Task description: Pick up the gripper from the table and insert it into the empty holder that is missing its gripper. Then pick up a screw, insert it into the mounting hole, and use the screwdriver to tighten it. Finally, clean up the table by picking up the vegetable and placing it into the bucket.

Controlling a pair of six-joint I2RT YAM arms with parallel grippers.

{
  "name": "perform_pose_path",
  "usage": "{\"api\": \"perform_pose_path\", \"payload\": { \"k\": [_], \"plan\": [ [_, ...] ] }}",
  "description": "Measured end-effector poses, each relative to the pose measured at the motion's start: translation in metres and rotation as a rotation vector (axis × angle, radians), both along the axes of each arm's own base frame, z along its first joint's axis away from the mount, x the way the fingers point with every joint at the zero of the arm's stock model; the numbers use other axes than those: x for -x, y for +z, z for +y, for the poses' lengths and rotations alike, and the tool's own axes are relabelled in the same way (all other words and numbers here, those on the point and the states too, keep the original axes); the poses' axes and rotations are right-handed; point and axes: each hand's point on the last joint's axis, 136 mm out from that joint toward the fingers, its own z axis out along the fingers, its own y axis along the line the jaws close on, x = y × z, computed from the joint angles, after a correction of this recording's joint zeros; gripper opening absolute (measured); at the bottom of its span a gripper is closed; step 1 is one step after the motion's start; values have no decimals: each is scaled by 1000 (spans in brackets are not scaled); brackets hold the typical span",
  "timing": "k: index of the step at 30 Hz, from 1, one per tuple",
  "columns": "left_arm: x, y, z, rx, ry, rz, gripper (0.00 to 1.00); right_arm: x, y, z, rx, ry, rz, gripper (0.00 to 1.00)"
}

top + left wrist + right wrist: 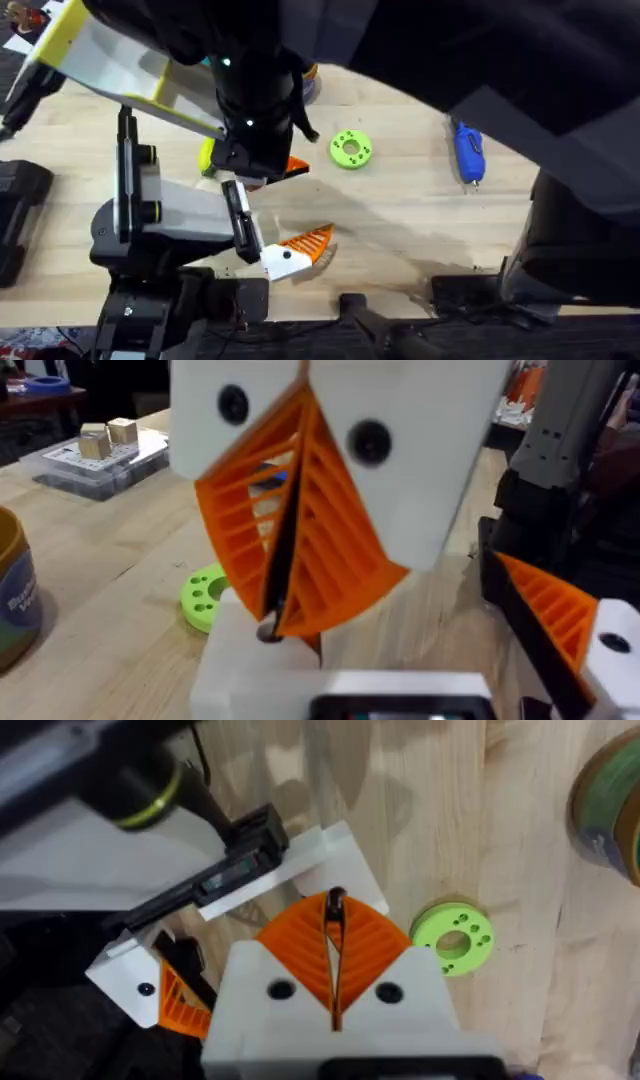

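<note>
Since the right gripper (335, 920) fingers pinch narrow on a thin dark piece (336, 900), likely the screw, just above the holder (300, 865), slight tilt could miss the hole, dropping it onto the counter (420, 800).

arms: black housings seen | left gripper (290, 575): white finger mounts, round black screw holes, orange ribbed pads noted | right gripper (333, 965): likewise built
</note>
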Motion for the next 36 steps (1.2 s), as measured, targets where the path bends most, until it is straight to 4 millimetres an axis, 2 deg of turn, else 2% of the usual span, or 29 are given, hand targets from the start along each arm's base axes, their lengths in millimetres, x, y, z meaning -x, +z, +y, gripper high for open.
{"api": "perform_pose_path", "payload": {
  "k": [9, 36],
  "plan": [
    [0, -1, 0, 5, 0, 19, 986, -2, -9, 4, 13, 3, 8, 14],
    [0, -1, 0, 6, -2, 23, 986, -2, -9, 4, 14, 4, 8, 6]
  ]
}}
